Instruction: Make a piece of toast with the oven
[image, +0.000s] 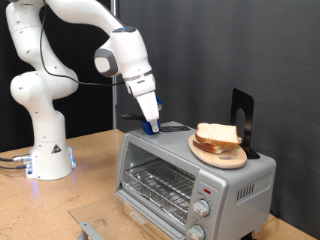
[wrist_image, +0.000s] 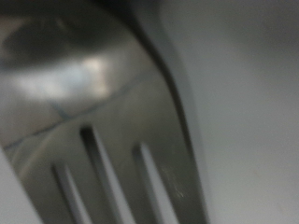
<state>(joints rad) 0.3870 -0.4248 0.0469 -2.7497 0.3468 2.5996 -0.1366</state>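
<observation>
Because the oven (image: 190, 175) sits nearest the exterior view's bottom, look at it first: a small silver-grey metal box with a glass door, a wire rack inside, two round knobs and a red light at its right end. The door looks open. On its roof, toward the exterior view's right, a round wooden plate (image: 207, 156) holds two slices, and the piece of toast (image: 217, 135) is pale white bread with a tan-brown crust. It is probably light, soft and easy to squash (crumbly too), so a gentle pinch on the crusty edges seems best. Behind the plate stands a black holder (image: 243, 118). Farther back, the gripper (image: 153, 125) touches the roof's back-left part, apart from the bread; I cannot tell whether its fingers are spread. The wrist view shows only blurry metal with slots.
</observation>
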